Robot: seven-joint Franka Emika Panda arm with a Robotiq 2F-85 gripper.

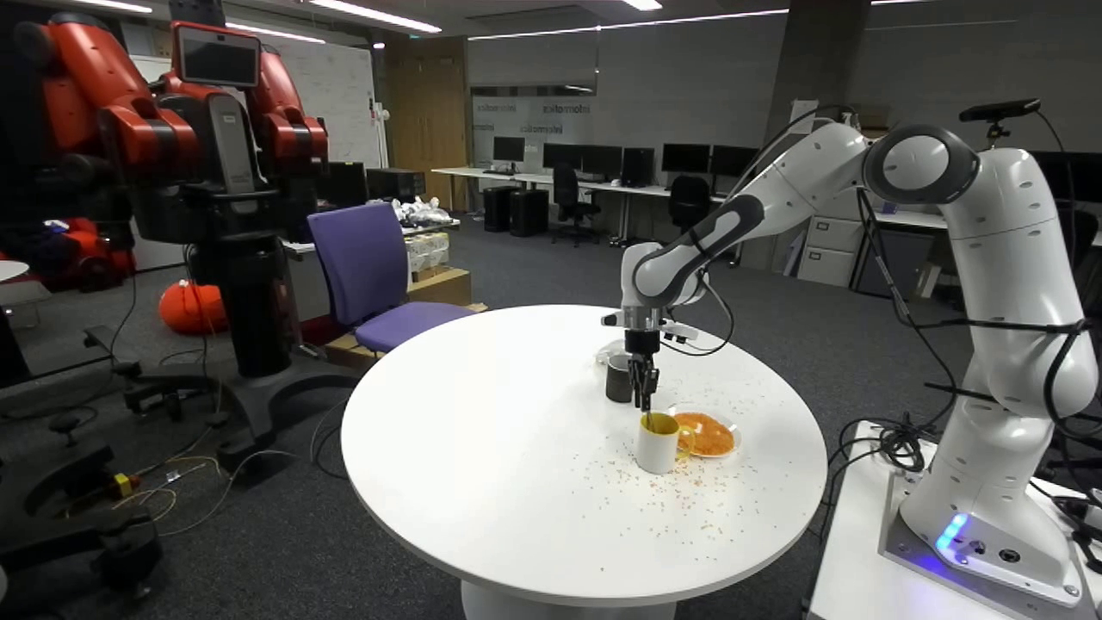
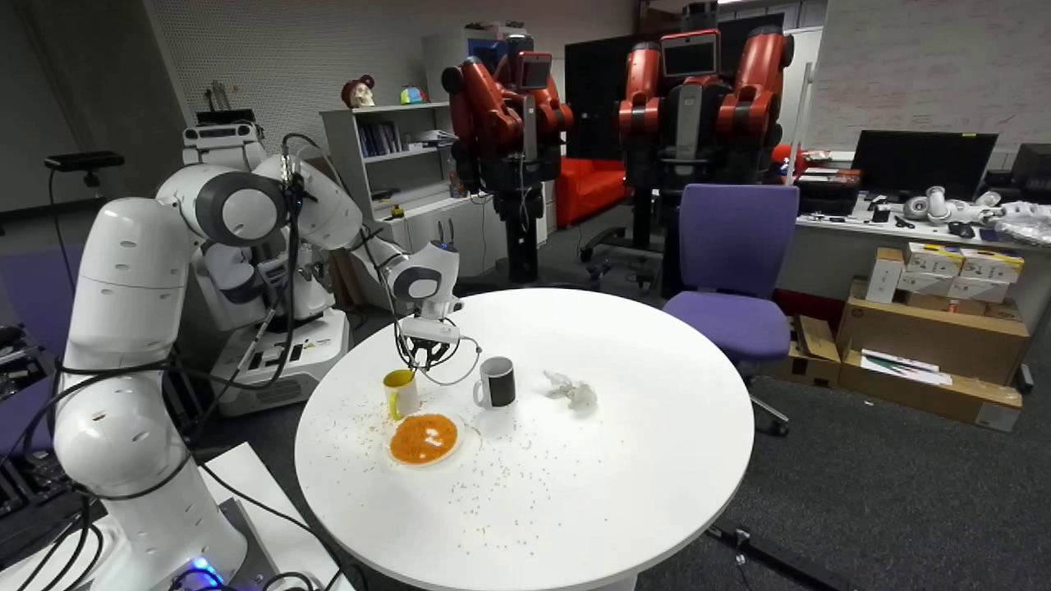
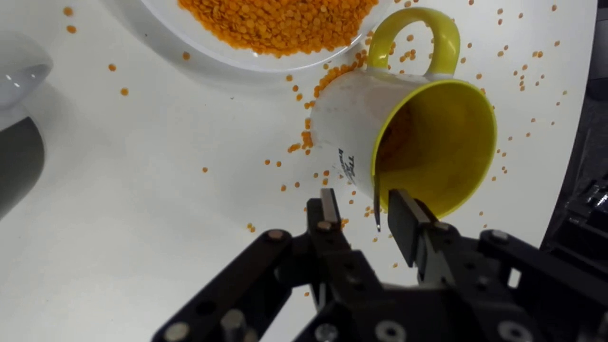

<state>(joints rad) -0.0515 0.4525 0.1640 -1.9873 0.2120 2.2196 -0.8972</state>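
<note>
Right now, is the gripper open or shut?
Open: the wrist view shows the gripper with its fingers apart and a gap on each side of the thin handle between them.

It's a robotics lab w/ red robots [image 2: 688,123] & whiteboard [image 2: 928,74].

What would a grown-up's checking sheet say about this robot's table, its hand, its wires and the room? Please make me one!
Surface: white round table, scattered with orange grains.
Things in use: yellow mug upright, metal stem sticking out; plate beside it, heaped with grains.
Clutter: black mug, crumpled white stuff.
Hand: partly open, the stem showing between its jaws in the wrist view; can't tell if touching.
Cables: black, running along the arm, bunched beside its base.
Surroundings: purple chair, two red robots, monitors.
</note>
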